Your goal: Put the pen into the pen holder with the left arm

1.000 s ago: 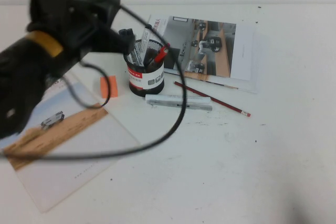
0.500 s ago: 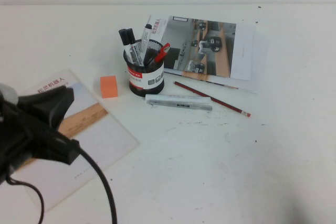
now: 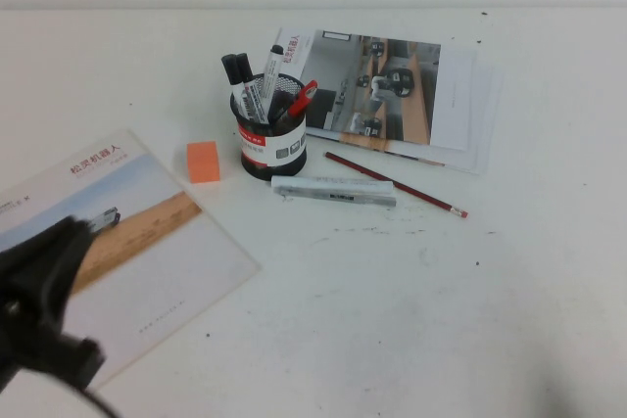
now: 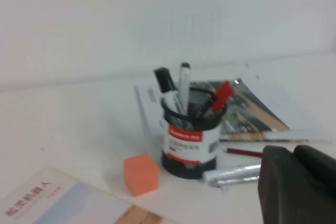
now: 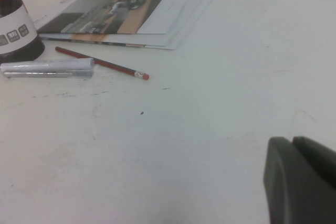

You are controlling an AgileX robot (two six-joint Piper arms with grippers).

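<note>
The high view looks down at an angle on the table (image 3: 392, 320) from the robot's side and takes in the whole work area; the left arm (image 3: 39, 315) shows at its near left corner. The left wrist view looks low and almost level across the table toward the holder (image 4: 189, 142), from near, with the left gripper (image 4: 299, 184) at its edge. The right wrist view is also low, over bare table, with the right gripper (image 5: 302, 179) in its corner. All three views share the holder, the grey bar (image 3: 333, 191) and the red pencil (image 3: 392, 183).
</note>
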